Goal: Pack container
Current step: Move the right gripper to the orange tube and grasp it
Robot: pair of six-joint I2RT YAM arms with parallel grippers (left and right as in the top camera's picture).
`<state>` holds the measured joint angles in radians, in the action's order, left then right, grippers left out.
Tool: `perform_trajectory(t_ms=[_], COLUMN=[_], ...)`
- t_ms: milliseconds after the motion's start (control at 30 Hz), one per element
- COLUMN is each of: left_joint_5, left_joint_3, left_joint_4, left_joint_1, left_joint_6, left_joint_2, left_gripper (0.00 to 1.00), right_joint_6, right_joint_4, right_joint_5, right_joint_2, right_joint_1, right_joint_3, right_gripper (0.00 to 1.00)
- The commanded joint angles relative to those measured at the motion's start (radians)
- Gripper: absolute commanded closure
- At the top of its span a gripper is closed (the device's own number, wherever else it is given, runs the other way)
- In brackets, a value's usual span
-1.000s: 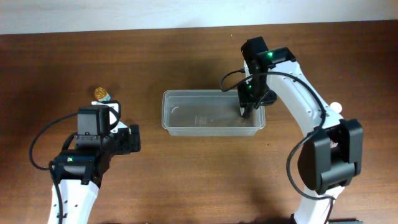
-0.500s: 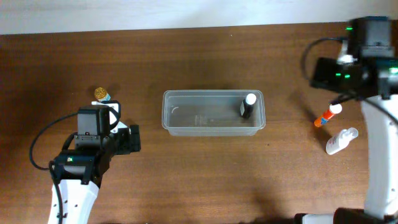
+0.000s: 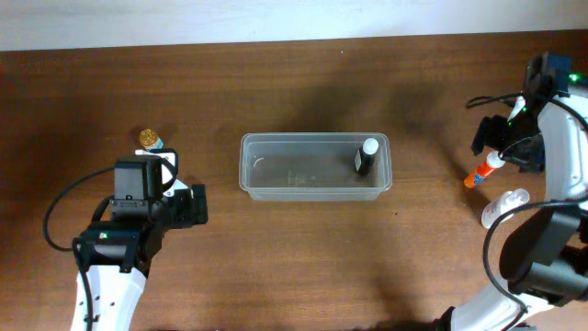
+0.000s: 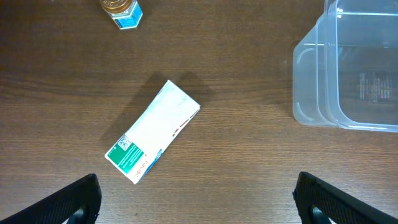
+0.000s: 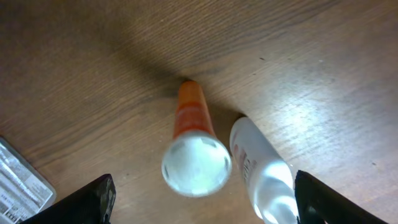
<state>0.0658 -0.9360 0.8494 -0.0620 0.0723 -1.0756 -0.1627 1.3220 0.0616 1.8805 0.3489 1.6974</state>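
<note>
The clear plastic container (image 3: 276, 170) lies in the middle of the table and holds an upright black bottle with a white cap (image 3: 366, 156) at its right end. Its left end shows in the left wrist view (image 4: 311, 93). My left gripper (image 4: 199, 208) is open and empty above bare wood, just short of a white and green box (image 4: 153, 130). My right gripper (image 5: 205, 205) is open and empty above an orange tube with a white cap (image 5: 194, 146) and a white bottle (image 5: 264, 171). In the overhead view the right gripper (image 3: 501, 142) hangs over the tube (image 3: 481, 173) at the far right.
A small gold-capped bottle (image 3: 149, 140) stands at the left, beyond the box; it also shows in the left wrist view (image 4: 121, 9). The white bottle (image 3: 503, 208) stands near the right edge. A corner of the clear plastic container shows in the right wrist view.
My right gripper has let go of the black bottle inside the container, pulled away to the far right, and now hangs over the orange tube. The left arm has not moved.
</note>
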Motion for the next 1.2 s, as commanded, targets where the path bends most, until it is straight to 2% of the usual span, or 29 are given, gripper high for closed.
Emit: perform_trajectory(t_ms=[0,233,667,767,933,1167], left_joint_5=[-0.01,-0.011,-0.011,-0.01,-0.011,-0.011], left_joint_3=[-0.021,-0.021,-0.021,-0.021,-0.021,-0.021], left_joint_4=[0.001,0.001,0.0,0.001,0.001,0.001], left_joint_1=[0.006,0.006,0.006,0.006,0.006,0.006], left_joint_6=[0.01,0.01,0.01,0.01,0.01,0.01], left_joint_2=[-0.003,-0.003,-0.003,-0.003,-0.003,-0.003], left_gripper=[0.01,0.01,0.01,0.01,0.01,0.01], right_joint_6=[0.01,0.009,0.014,0.015,0.016,0.016], right_joint_4=[-0.008,-0.006,-0.014,-0.019,-0.019,-0.019], right_joint_5=[-0.024,-0.028,-0.027,-0.027,-0.027,-0.027], right_joint_2=[0.052,0.066,0.077,0.077,0.089,0.097], right_joint_1=[0.0,0.0,0.0,0.0,0.0,0.0], right_joint_3=[-0.007,-0.011,-0.011,-0.011,-0.013,-0.013], right_gripper=[0.32,0.53,0.53,0.58,0.6,0.69])
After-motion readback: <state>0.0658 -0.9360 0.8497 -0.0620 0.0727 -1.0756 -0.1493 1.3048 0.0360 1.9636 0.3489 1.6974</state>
